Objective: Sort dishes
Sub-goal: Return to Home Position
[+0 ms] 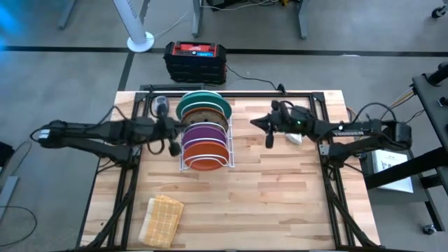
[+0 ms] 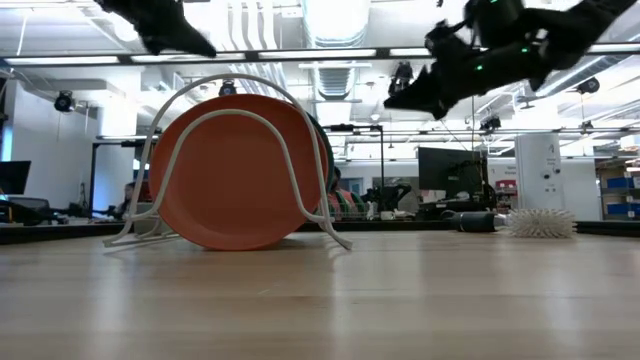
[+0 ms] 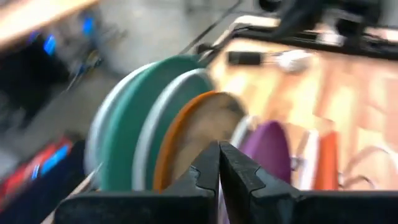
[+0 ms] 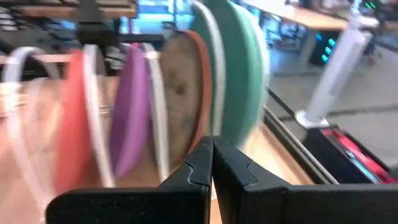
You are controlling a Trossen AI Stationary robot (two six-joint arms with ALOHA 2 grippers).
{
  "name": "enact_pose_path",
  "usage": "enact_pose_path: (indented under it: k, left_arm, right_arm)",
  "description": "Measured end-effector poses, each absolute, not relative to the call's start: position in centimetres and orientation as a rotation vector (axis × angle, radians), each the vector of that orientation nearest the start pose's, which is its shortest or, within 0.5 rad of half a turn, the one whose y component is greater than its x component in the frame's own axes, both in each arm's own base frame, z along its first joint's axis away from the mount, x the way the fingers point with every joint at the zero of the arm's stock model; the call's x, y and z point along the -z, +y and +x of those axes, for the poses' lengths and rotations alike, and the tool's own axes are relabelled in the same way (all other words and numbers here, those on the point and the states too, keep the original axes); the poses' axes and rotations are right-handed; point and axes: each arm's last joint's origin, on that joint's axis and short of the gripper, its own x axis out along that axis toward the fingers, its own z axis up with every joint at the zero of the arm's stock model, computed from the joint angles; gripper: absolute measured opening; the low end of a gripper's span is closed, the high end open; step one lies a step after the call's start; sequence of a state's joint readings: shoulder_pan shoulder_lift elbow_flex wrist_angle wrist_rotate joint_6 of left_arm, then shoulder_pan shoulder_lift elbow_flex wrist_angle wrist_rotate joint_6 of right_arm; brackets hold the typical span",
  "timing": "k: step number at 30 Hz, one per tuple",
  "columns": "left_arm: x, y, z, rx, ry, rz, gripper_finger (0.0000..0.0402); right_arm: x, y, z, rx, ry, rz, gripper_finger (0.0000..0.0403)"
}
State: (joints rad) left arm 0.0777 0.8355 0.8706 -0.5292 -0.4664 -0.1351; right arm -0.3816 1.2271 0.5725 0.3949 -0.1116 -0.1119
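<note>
The dishes stand on edge, one behind another, in the white wire rack (image 1: 182,165), which sits around the middle of the worktop (image 1: 280,203), toward its far edge. The teal-green plate (image 1: 203,103) is at the rack's far end. Next comes the orange-patterned plate (image 1: 204,115), then the purple plate (image 1: 205,131), and the plain orange plate (image 1: 205,162) is at the near end, facing the low camera. Pale bands show between the purple and orange ones. I cannot tell whether these are a clear glass plate or only rack wire.

No plate lies loose anywhere on the worktop, so the sorting itself looks finished. What seems left is for both arms to draw back to their resting places.

The left gripper (image 1: 173,134) hangs just beside the rack's left side, raised off the wood, with its jaws together on nothing. The right gripper (image 1: 256,123) is raised too and stands apart from the rack on its right side, its jaws likewise closed and empty.

Farther out, a tan woven cloth (image 1: 162,219) lies near the near-left corner. A white bristly brush (image 2: 545,222) rests on the right part of the worktop. A black-and-red box (image 1: 196,60) sits on the floor beyond the far edge.
</note>
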Motion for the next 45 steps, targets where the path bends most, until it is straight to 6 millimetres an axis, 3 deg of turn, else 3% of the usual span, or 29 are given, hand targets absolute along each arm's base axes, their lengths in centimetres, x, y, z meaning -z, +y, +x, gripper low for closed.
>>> enact_pose_path:
  k: [3, 8, 12, 15, 20, 27, 35, 45]
  left_arm:
    - [-31.4, 1.1, 17.7, -0.442, 0.388, 0.106, 0.0]
    - [-30.2, -0.1, 20.4, -0.297, 0.104, 0.251, 0.0]
    - [-28.4, -0.1, 21.8, -0.281, 0.124, 0.342, 0.0]
    - [-28.4, -0.2, 21.9, -0.247, 0.125, 0.367, 0.0]
    - [-28.8, -0.3, 19.5, -0.212, 0.13, 0.347, 0.0]
    - [-28.4, -0.4, 14.4, -0.189, 0.052, 0.323, 0.0]
    - [-25.1, -0.1, 11.5, -0.195, 0.025, 0.323, 0.0]
    - [-21.2, -0.1, 9.6, -0.17, -0.047, 0.309, 0.0]
  right_arm:
    - [-22.3, -7.4, 23.2, 0.198, 0.199, -0.069, 0.0]
    - [-22.9, -5.4, 23.9, 0.119, 0.018, -0.088, 0.0]
    - [-23.5, -4.8, 25.1, 0.087, -0.012, -0.13, 0.0]
    - [-24.1, -4.4, 25.2, 0.077, -0.07, -0.153, 0.0]
    - [-24.6, -3.3, 23.4, 0.051, -0.119, -0.166, 0.0]
    - [-24.1, -2.2, 19.5, 0.062, -0.183, -0.184, 0.0]
    - [-22.4, -1.5, 14.7, 0.071, -0.281, -0.183, 0.0]
    - [-20.0, -1.1, 11.7, 0.062, -0.331, -0.212, 0.0]
